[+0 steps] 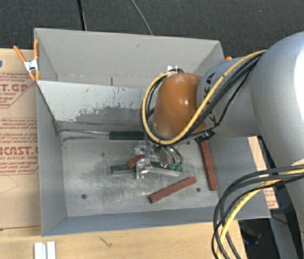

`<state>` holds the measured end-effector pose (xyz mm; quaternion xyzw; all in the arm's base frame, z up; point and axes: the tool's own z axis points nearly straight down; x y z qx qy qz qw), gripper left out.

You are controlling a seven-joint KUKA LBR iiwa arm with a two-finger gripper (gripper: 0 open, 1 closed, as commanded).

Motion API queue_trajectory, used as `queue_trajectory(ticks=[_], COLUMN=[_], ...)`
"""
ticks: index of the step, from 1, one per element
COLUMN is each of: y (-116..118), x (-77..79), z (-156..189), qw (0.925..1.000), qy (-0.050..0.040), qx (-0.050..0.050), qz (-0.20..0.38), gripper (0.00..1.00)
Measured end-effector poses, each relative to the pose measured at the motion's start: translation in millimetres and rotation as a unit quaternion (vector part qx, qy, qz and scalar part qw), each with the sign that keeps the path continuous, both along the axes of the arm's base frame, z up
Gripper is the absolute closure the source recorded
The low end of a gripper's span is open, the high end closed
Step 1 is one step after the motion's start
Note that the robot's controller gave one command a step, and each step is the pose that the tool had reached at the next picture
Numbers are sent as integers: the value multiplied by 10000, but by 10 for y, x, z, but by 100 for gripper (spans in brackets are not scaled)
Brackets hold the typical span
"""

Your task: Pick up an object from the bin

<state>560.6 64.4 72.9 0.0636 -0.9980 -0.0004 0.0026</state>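
Note:
My gripper [153,159] is low in the middle of the bin, under the arm's orange cover, right on a small cluster of things. Beneath it lies a dark green flat strip [120,169] that sticks out to the left. A small red-brown piece [135,159] shows at the gripper's left side and a green piece [174,168] at its right. Whether any of them sits in its grasp is hidden by the metal parts. A red-brown stick [172,190] lies slantwise just in front of the gripper.
A second red-brown stick [208,165] lies along the bin's right side. A dark green bar [126,135] rests at the foot of the back wall. The arm and its cables cover the bin's right rear corner.

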Motion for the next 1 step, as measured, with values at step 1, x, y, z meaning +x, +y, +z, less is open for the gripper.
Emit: queue_trajectory(ticks=[1], y=[53], x=[19], z=[1642], qw=[9999], qy=[-49], qx=[1], qz=[-156], gripper=[100])
